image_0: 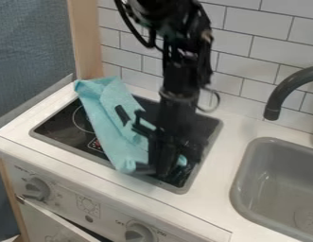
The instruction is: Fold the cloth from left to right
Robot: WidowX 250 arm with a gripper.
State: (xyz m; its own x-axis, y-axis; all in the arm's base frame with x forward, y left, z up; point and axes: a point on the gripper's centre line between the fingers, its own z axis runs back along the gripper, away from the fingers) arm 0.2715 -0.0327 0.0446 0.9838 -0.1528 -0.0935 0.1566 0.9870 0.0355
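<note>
1. The white worktop [250,127] carries everything here; a grey sink basin [246,165] is set in it at the right, so a sweep carried too far could drop fabric in.
2. The black glass cooktop [60,122] with a grey rim is slick, I'd judge; the whole cloth may slide instead of folding.
3. The light-blue fabric cloth [105,125] runs slantwise over the cooktop's left part, its far end past the rim. It looks creased, so catching two layers could bunch it.
4. My black pincer [160,153] is over the cloth's near right part. I cannot tell how wide it stands or whether it grips any fabric; lifting without a hold would leave the fold unmade.
5. Small printed marks surround the knobs [139,232] on the front panel; I can't read them reliably.
</note>
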